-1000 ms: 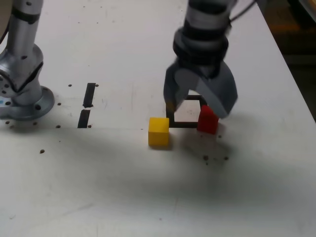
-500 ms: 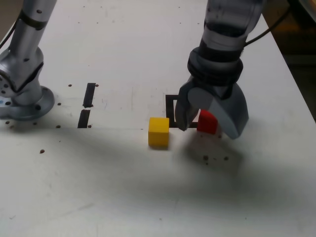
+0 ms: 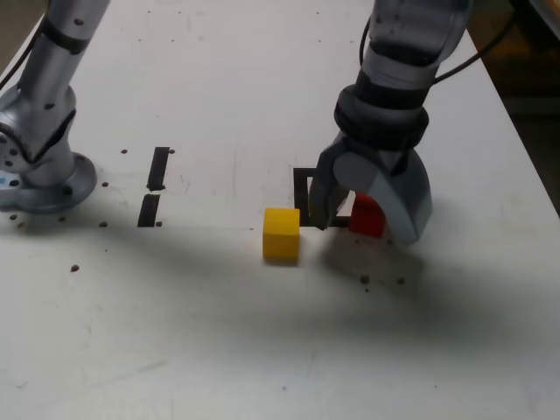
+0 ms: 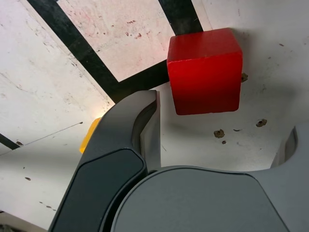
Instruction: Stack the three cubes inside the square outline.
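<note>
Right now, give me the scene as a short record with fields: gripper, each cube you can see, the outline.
gripper: open, jaws astride the red cube, no grip seen
red cube: on the table at a corner of the outline, on its tape
yellow cube: on the table, outside the outline, to its left in the exterior view
green cube: not seen in either view
outline: middle bare where visible
stack: not started

The red cube (image 4: 205, 70) looks smooth and a bit shiny. The gripper (image 3: 366, 220) is dull grey plastic. The table (image 3: 219, 332) is white, scratched and speckled. The square outline (image 4: 82, 53) is matt black tape.
</note>
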Robot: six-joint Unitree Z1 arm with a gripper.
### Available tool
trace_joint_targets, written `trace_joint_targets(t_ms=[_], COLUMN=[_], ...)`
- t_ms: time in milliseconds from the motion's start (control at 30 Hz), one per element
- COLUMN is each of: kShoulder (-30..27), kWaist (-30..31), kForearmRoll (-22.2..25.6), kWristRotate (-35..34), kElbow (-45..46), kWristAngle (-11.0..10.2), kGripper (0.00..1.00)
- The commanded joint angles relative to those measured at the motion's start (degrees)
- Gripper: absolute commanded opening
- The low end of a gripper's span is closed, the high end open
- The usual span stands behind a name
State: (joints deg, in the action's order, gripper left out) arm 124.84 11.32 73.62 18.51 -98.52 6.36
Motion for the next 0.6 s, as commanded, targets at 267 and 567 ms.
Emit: trace_joint_targets(t_ms=[267,567], kShoulder=[1.4,1.7], kWaist=[-1.3,-2.8], kForearmRoll=[0.3,0.2], kWristRotate=[0.2,1.1], kElbow=[-1.3,-1.1], kWristAngle=[1.3,1.7], kGripper=[0.83,0.80])
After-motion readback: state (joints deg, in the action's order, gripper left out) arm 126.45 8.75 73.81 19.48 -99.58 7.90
